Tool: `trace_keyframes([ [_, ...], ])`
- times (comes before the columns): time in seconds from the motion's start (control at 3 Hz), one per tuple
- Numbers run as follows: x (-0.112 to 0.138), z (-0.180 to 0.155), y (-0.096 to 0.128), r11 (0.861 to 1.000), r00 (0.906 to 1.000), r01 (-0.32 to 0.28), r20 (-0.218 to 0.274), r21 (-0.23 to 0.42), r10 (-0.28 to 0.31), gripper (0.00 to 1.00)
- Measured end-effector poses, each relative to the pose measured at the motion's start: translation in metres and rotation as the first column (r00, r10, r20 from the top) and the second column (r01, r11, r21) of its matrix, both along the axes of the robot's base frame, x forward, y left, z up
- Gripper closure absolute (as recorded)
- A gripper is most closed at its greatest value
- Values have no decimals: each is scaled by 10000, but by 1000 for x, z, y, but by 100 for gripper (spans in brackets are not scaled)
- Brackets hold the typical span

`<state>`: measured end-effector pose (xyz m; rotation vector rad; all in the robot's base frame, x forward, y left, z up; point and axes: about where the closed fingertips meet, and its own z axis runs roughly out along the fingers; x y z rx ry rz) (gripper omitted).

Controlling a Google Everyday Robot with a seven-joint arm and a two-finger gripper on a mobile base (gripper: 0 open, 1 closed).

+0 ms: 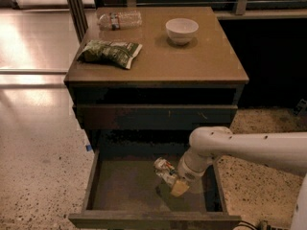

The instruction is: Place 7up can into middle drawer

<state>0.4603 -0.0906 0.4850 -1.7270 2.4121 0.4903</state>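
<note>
The middle drawer (120,186) is pulled out at the bottom of the cabinet, with a grey-brown floor and thin side walls. The 7up can (164,168), silvery-white and green with a red mark, lies tilted inside the drawer's right half, close above the floor. My gripper (175,180) reaches down into the drawer from the right on the white arm and is shut on the can, with a tan fingertip (180,188) showing below it.
On the cabinet top (201,61) stand a white bowl (182,30), a dark green snack bag (110,52) and a clear water bottle (120,19). A shut drawer front (153,116) sits above the open drawer. Speckled floor lies on both sides.
</note>
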Motion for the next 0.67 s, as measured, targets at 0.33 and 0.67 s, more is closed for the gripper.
trace_keyframes([
  [0.33,-2,-34,-9,9990,9981,428,-451,160,-421,100],
  [0.67,4,-93,-13,9929,9911,1039,-898,579,-985,100],
])
